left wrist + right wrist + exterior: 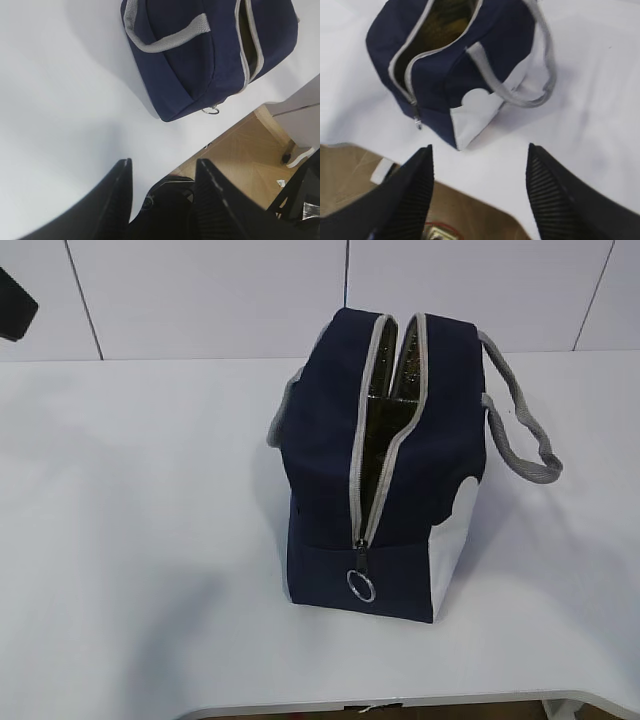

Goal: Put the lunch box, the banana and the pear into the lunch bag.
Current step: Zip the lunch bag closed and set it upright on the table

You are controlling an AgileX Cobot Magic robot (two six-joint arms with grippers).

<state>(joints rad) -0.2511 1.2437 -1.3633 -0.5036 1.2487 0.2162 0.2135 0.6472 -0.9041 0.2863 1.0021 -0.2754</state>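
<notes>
The navy lunch bag [330,440] stands upright on the white table [130,540], its grey zipper open along the top and partway down the near end, silver lining showing inside. It also shows in the left wrist view [185,60] and the right wrist view [450,75]. The lunch box, banana and pear are not visible in any view. My left gripper [162,167] is open and empty, high above the table's front edge. My right gripper [479,152] is open and empty, above the table edge near the bag's white corner patch [475,112].
The zipper's ring pull [361,585] hangs at the bag's near end. Grey handles [520,430] stick out on both sides. The table's front edge [400,705] is close, with wooden floor [250,155] below. A dark part of an arm [15,302] shows at top left.
</notes>
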